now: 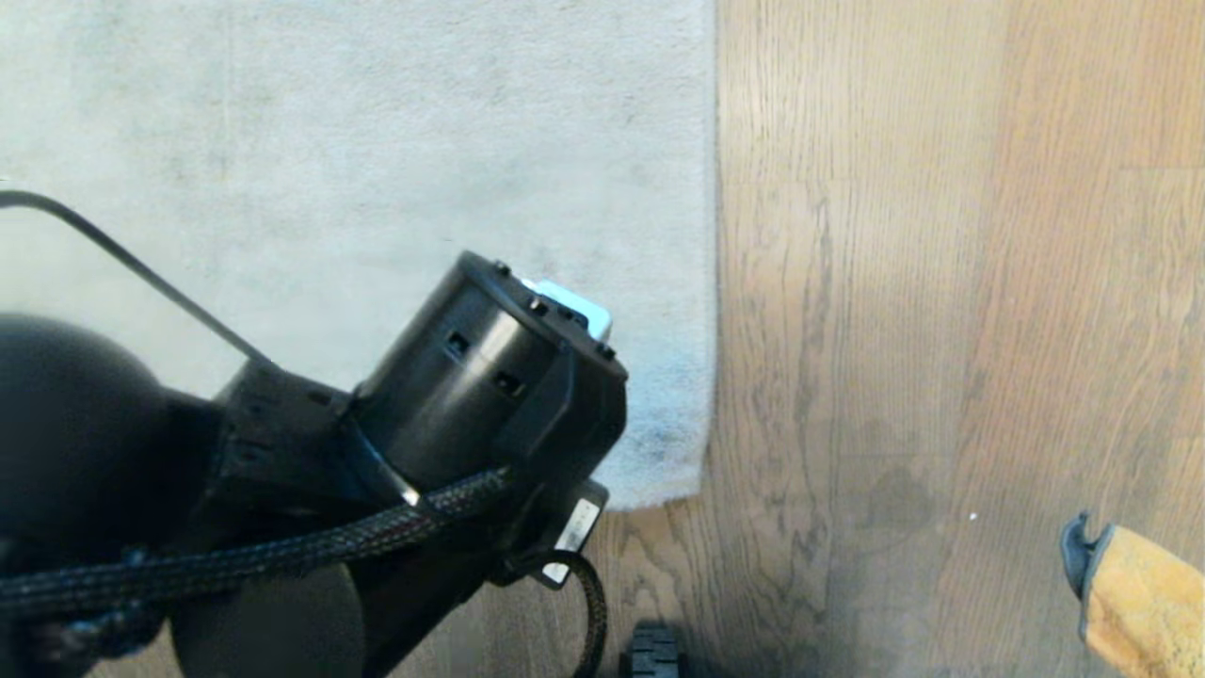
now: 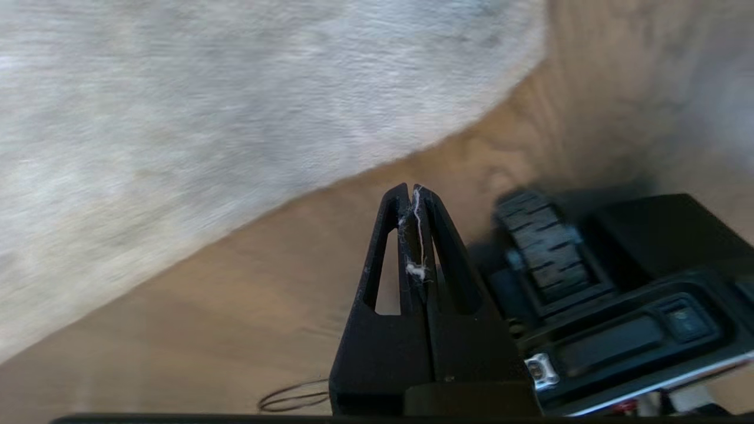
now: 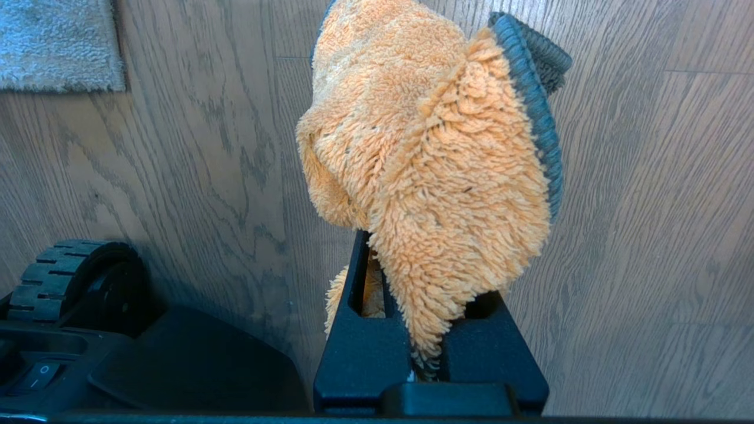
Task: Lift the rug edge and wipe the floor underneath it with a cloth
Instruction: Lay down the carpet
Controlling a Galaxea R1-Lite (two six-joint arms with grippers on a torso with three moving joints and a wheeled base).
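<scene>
The rug edge point(image 1: 708, 282) runs straight along the pale grey, short-pile rug to a square corner point(image 1: 692, 494) that lies flat on the floor point(image 1: 941, 330), brown wood-grain planks with dark streaks. The left gripper point(image 2: 415, 191) hangs over bare floor just beside that corner, its fingers pressed together on nothing, with a few pale fibres stuck between them. The right gripper point(image 3: 424, 330), low on the right and well apart from the rug, is clamped on a shaggy orange cloth point(image 3: 430, 165) with a grey-blue hem.
</scene>
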